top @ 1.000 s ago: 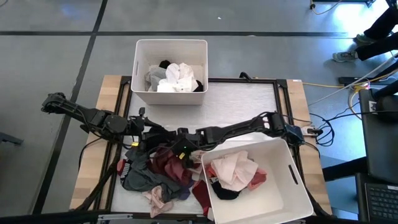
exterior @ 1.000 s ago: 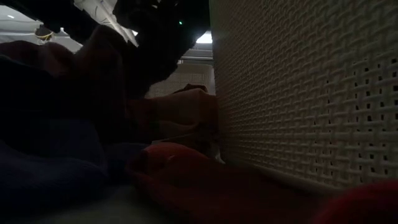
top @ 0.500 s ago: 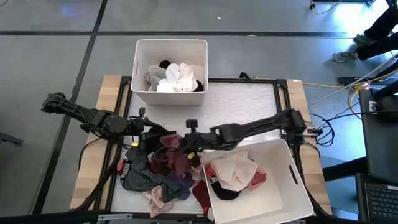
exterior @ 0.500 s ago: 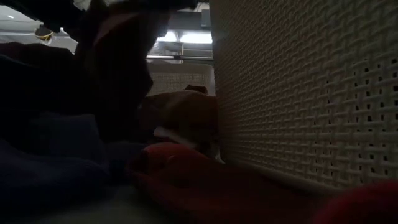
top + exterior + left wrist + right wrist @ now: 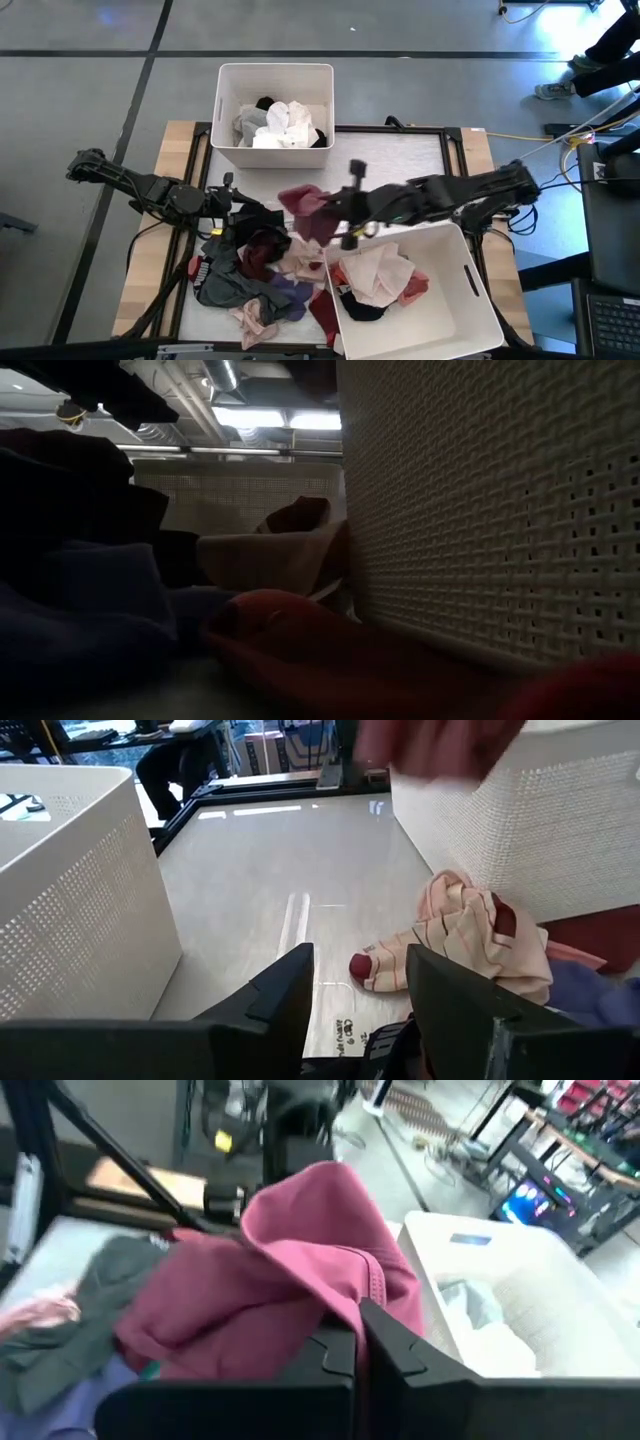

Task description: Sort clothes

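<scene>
Maroon garment [image 5: 305, 210] pinched in closed right tool [image 5: 338, 222], lifted above pile [image 5: 255, 275]

Bare table [image 5: 390, 160] between bins [image 5: 275, 115]; clothes pile [image 5: 255, 280] blocks front.

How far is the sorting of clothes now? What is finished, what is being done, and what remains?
Partly done. The far bin already holds white, grey and black pieces, and the near bin holds pink and beige ones. In hand: the right tool is shut on a maroon garment, lifted above the table near the near bin. The left tool waits open at the pile, where many clothes are left.
</scene>
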Robot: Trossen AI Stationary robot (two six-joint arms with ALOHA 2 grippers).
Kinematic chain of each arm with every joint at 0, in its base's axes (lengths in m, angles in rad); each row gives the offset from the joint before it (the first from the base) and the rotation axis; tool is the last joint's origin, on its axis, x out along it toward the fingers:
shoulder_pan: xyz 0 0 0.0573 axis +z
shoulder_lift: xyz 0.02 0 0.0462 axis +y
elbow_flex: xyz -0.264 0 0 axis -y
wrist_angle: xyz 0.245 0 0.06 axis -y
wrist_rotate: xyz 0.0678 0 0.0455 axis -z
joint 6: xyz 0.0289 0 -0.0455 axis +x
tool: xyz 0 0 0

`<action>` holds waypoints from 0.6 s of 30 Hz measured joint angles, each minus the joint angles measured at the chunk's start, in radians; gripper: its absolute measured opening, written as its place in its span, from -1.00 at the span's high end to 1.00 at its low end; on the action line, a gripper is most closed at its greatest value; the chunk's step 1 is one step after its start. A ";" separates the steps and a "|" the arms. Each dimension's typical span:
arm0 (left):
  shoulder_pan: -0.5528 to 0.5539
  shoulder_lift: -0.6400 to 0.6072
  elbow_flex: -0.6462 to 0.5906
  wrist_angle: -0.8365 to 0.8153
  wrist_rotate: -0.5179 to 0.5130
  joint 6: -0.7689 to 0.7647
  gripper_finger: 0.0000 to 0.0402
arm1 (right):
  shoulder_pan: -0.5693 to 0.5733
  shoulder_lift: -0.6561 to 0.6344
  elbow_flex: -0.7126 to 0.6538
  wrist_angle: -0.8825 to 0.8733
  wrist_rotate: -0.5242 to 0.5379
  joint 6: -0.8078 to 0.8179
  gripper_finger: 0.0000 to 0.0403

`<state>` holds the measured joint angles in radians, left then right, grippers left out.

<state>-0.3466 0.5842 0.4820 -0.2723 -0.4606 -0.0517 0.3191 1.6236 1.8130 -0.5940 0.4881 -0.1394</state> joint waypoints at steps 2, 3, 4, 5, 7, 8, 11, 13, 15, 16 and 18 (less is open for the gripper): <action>0.000 0.000 0.000 0.000 0.000 0.000 0.24 | 0.021 -0.043 0.000 -0.012 0.001 0.001 0.97; 0.000 0.000 0.000 -0.001 0.000 0.000 0.24 | 0.034 -0.063 0.000 -0.018 0.001 0.004 0.96; 0.000 0.000 0.000 -0.001 0.000 0.000 0.24 | 0.049 -0.086 0.000 -0.028 0.000 0.011 0.96; 0.000 0.000 0.000 -0.001 0.000 0.000 0.24 | 0.066 -0.104 0.000 -0.042 -0.001 0.026 0.96; 0.000 0.000 0.000 -0.001 0.000 0.000 0.24 | 0.102 -0.140 0.000 -0.060 0.000 0.060 0.96; 0.000 0.000 0.000 -0.001 0.000 0.000 0.24 | 0.123 -0.160 0.000 -0.080 -0.001 0.082 0.96; 0.000 0.000 0.000 -0.001 0.000 0.000 0.24 | 0.194 -0.202 0.000 -0.137 0.004 0.145 0.96; 0.000 0.000 0.000 -0.001 0.000 0.000 0.24 | 0.246 -0.220 0.000 -0.191 0.018 0.201 0.96; 0.000 0.000 0.000 -0.001 0.000 -0.001 0.24 | 0.292 -0.232 0.000 -0.251 0.035 0.263 0.95; 0.000 0.000 0.000 -0.001 0.000 -0.002 0.24 | 0.314 -0.235 0.000 -0.287 0.046 0.299 0.95; 0.000 0.000 0.000 -0.001 0.000 -0.003 0.24 | 0.352 -0.237 0.000 -0.360 0.055 0.384 0.95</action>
<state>-0.3464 0.5842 0.4820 -0.2731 -0.4607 -0.0545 0.6715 1.3865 1.8133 -0.9538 0.5430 0.2450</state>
